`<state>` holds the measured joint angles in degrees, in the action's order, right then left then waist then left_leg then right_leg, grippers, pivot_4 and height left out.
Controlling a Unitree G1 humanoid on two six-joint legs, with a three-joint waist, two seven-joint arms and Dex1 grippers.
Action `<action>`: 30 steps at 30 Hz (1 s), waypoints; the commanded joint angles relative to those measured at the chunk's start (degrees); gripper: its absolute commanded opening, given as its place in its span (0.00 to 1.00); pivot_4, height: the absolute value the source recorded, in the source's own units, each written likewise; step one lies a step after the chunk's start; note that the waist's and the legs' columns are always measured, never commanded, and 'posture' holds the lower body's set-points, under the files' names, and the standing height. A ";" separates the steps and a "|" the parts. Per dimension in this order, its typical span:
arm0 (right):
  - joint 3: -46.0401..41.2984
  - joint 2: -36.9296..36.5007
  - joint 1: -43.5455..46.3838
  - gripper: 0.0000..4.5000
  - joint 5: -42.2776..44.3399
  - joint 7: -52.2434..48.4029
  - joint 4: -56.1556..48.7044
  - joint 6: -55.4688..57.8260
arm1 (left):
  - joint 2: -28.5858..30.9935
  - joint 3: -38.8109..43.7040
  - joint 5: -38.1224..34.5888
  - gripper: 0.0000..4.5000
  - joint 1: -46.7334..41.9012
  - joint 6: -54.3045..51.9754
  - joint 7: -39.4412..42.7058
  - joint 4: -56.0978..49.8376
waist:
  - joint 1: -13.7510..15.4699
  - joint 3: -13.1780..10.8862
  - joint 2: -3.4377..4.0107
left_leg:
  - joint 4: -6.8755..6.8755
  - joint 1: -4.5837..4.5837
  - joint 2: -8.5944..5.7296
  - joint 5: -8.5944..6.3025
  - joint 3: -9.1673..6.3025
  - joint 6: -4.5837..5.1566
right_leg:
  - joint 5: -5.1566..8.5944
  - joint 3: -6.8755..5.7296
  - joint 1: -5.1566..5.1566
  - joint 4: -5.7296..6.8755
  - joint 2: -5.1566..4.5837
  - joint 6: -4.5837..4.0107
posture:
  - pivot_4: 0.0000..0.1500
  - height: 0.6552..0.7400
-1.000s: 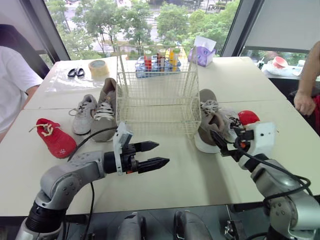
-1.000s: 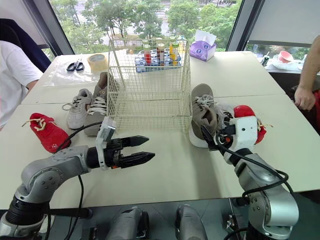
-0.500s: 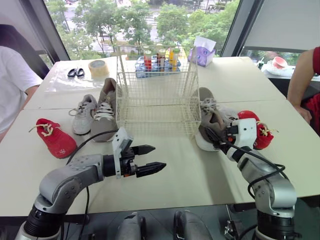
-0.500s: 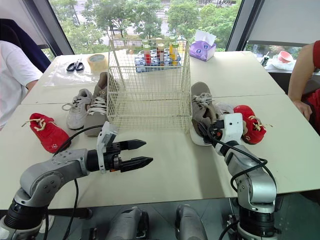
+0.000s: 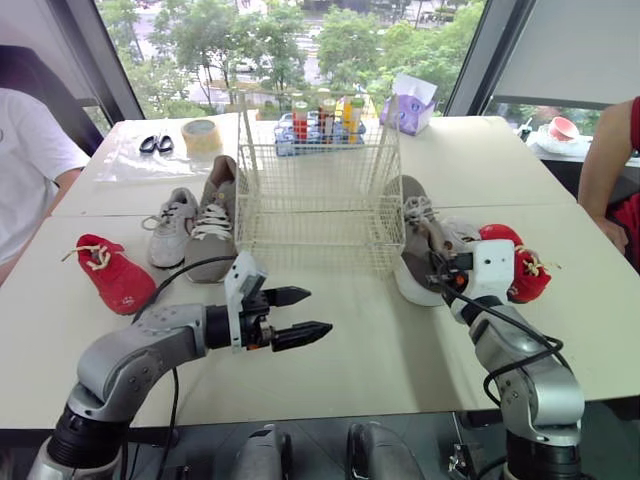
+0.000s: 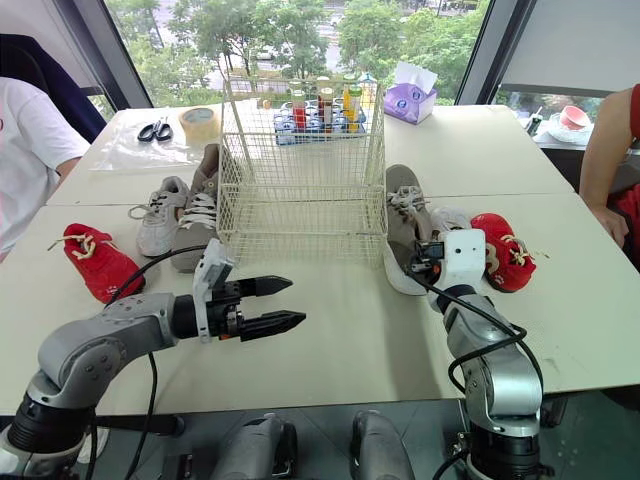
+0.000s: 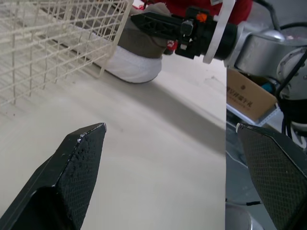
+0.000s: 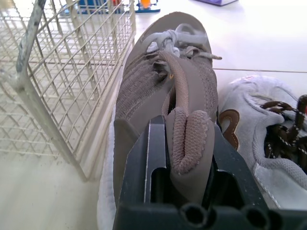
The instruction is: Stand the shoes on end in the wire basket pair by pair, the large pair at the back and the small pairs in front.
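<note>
Just right of the wire basket (image 5: pixel 315 200), the right gripper (image 8: pixel 186 139) reaches forward, jaws clamped on the heel of the taupe shoe (image 8: pixel 165 81) lying on the tabletop (image 5: pixel 380 345), while the left gripper (image 5: pixel 318 310) hovers before the basket, jaws apart.

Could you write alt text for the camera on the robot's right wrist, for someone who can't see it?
The right gripper pinches the padded heel of a large taupe shoe between its two black fingers. A wire basket stands close on one side, a small grey shoe on the other.
</note>
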<state>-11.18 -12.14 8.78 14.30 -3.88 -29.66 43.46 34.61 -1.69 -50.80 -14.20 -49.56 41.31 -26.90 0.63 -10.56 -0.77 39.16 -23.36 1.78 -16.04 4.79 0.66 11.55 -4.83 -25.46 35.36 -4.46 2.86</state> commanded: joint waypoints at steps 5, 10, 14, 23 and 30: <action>-2.69 -3.96 13.45 0.05 -4.49 4.54 -7.63 -6.45 | -1.27 2.30 -4.40 1.00 -3.76 -2.13 0.85 1.10 | -0.11 -0.23 0.35 | 0.00 -0.08 -0.03 0.00 0.03 0.01 | -0.01 0.02 -0.11 0.01 -0.01 0.02 | 1.00 1.00; -8.51 -10.77 26.05 0.05 -6.59 6.65 -3.50 -6.80 | -3.66 7.99 -10.88 1.00 -7.11 -3.47 -2.53 3.52 | -0.02 -0.24 0.36 | -0.06 -0.07 -0.02 0.00 -0.02 0.00 | -0.11 -0.02 -0.10 0.03 0.02 0.26 | 1.00 1.00; -10.40 -23.19 42.13 0.05 -0.49 -7.73 12.68 -15.11 | -4.04 17.58 -27.29 1.00 -12.92 -6.27 -11.27 8.53 | -0.11 -0.39 0.34 | 0.03 -0.08 -0.13 0.02 0.03 0.06 | -0.11 0.01 -0.05 0.02 -0.10 0.25 | 1.00 1.00; 1.59 -31.49 52.99 0.05 15.15 -43.22 16.84 -14.91 | 6.73 30.11 -35.44 1.00 -27.21 -4.93 -20.00 24.38 | -1.85 -0.42 0.30 | -0.17 0.02 0.02 -0.05 -0.04 0.23 | -0.10 -0.04 -0.04 0.05 0.16 0.32 | 1.00 1.00; 4.49 -30.68 54.38 0.05 16.89 -51.03 18.38 -18.52 | 15.58 33.52 -35.55 1.00 -27.91 -8.52 -15.23 32.08 | -0.50 -0.50 0.16 | -0.03 -0.12 -0.11 -0.04 0.03 0.20 | -0.10 -0.10 -0.02 -0.08 -0.16 0.34 | 1.00 1.00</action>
<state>-4.98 -42.49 61.06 29.84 -53.62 -9.90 27.33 48.50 29.31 -85.16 -40.98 -57.37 24.79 4.27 0.13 -11.06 -0.61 39.15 -23.49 1.66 -16.09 4.85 0.89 11.44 -4.92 -25.45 35.21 -4.64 3.20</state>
